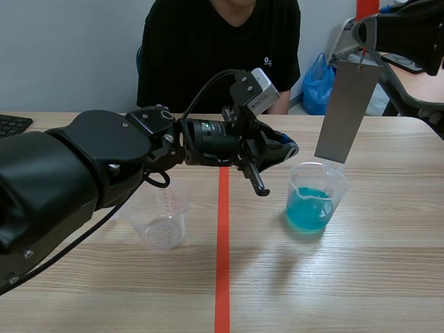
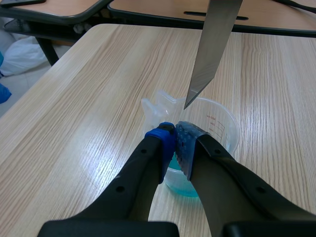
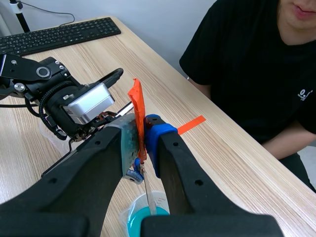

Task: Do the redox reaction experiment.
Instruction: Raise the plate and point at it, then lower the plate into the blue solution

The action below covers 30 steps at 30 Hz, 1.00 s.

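**A:** Where is the metal strip [image 1: 347, 111]?

**B:** In the right tool [image 1: 364, 38]. Its two fingers are pinching the strip by the orange tab [image 3: 136, 106] on its upper end. The strip hangs down from that tool, a little tilted, high over the bench [image 1: 388, 277].

**A:** And its lower end?

**B:** It is right over the beaker of blue liquid [image 1: 313, 198], which stands on the bench straight beneath the right tool. The strip's bottom corner sits at about rim level, close to the spout. As far as I can see, it is above the blue liquid and not in it.

**A:** What about the left tool [image 1: 272, 158]?

**B:** Its fingers are pressed together with nothing between them, blue pad against dotted pad. It is held roughly level above the bench. In its own wrist view the tips lie over that beaker's near rim, with the strip's corner just ahead of them. I cannot tell whether the tips touch the plastic.

**A:** Anything else on the bench?

**B:** A clear plastic beaker [image 1: 161, 222] stands under the left arm, well behind the left tool's tips. A person [image 1: 222, 41] in a black top sits across the bench, beyond both tools. A keyboard [image 1: 12, 125] lies at the far edge on the left arm's side.
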Each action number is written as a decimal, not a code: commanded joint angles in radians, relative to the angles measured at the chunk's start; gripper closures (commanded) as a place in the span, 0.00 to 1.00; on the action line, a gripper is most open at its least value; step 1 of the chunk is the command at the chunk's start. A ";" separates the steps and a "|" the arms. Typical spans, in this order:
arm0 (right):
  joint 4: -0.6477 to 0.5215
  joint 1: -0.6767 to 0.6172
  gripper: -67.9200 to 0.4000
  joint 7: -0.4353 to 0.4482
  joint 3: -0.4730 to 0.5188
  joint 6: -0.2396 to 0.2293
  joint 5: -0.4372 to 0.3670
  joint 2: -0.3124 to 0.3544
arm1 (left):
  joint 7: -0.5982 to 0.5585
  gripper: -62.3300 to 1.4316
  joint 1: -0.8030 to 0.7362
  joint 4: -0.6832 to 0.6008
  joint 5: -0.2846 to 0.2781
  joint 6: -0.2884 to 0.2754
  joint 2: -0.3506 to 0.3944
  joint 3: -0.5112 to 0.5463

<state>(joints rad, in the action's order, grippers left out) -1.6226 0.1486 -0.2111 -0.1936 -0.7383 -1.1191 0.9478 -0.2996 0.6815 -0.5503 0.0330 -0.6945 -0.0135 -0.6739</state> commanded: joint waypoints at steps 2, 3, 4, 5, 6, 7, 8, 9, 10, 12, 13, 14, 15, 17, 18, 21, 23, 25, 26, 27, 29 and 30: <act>-0.008 0.012 0.98 0.014 0.014 -0.007 -0.018 0.010 | -0.017 0.91 0.019 -0.017 -0.011 -0.002 -0.008 0.010; -0.008 0.012 0.98 0.014 0.014 -0.007 -0.018 0.010 | -0.017 0.91 0.019 -0.017 -0.011 -0.002 -0.008 0.010; -0.008 0.012 0.98 0.014 0.014 -0.007 -0.018 0.010 | -0.017 0.91 0.019 -0.017 -0.011 -0.002 -0.008 0.010; -0.008 0.012 0.98 0.015 0.014 -0.007 -0.018 0.010 | -0.017 0.91 0.019 -0.017 -0.011 -0.002 -0.008 0.010; -0.008 0.012 0.98 0.015 0.014 -0.007 -0.018 0.010 | -0.017 0.91 0.019 -0.017 -0.011 -0.002 -0.008 0.010; -0.008 0.012 0.98 0.014 0.014 -0.007 -0.018 0.010 | -0.017 0.91 0.019 -0.017 -0.011 -0.002 -0.007 0.010; -0.008 0.012 0.98 0.014 0.014 -0.007 -0.018 0.010 | -0.017 0.91 0.019 -0.017 -0.011 -0.002 -0.006 0.010; -0.008 0.012 0.98 0.015 0.014 -0.007 -0.018 0.010 | -0.017 0.91 0.019 -0.017 -0.012 -0.002 -0.005 0.010; -0.008 0.012 0.98 0.015 0.014 -0.007 -0.018 0.010 | -0.017 0.91 0.020 -0.017 -0.011 -0.002 -0.003 0.010; -0.008 0.012 0.98 0.015 0.014 -0.007 -0.018 0.010 | -0.017 0.91 0.020 -0.017 -0.011 -0.002 0.004 0.010; -0.008 0.012 0.98 0.015 0.014 -0.007 -0.018 0.010 | -0.017 0.91 0.020 -0.017 -0.012 -0.002 0.009 0.010; -0.008 0.012 0.98 0.015 0.014 -0.007 -0.018 0.010 | -0.017 0.91 0.020 -0.017 -0.015 -0.002 0.015 0.010; -0.008 0.012 0.98 0.015 0.014 -0.007 -0.018 0.010 | -0.018 0.91 0.021 -0.017 -0.016 -0.002 0.023 0.011; -0.008 0.012 0.98 0.015 0.014 -0.007 -0.018 0.010 | -0.024 0.91 0.027 -0.017 -0.020 -0.002 0.043 0.011; -0.008 0.012 0.98 0.015 0.014 -0.007 -0.018 0.010 | -0.024 0.91 0.029 -0.017 -0.029 -0.002 0.056 0.011; -0.008 0.012 0.98 0.015 0.014 -0.007 -0.018 0.010 | -0.026 0.91 0.040 -0.018 -0.076 -0.002 0.109 0.012; -0.008 0.012 0.98 0.014 0.014 -0.007 -0.018 0.010 | -0.031 0.91 0.048 -0.018 -0.107 -0.002 0.154 0.012; -0.008 0.012 0.98 0.014 0.014 -0.007 -0.018 0.010 | -0.053 0.91 0.048 -0.019 -0.132 -0.002 0.208 0.012; -0.008 0.012 0.98 0.014 0.014 -0.007 -0.018 0.010 | -0.062 0.91 0.047 -0.019 -0.147 -0.002 0.237 0.012; -0.008 0.012 0.98 0.015 0.014 -0.007 -0.018 0.010 | -0.069 0.91 0.046 -0.019 -0.158 -0.002 0.267 0.012; -0.008 0.012 0.98 0.015 0.014 -0.007 -0.018 0.010 | -0.077 0.91 0.040 -0.019 -0.182 -0.002 0.329 0.012; -0.008 0.012 0.98 0.015 0.014 -0.007 -0.018 0.010 | -0.081 0.91 0.036 -0.019 -0.204 -0.002 0.364 0.013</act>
<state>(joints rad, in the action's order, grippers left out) -1.6226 0.1486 -0.2111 -0.1936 -0.7383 -1.1191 0.9478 -0.3603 0.7082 -0.5518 -0.1425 -0.6945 0.3286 -0.6739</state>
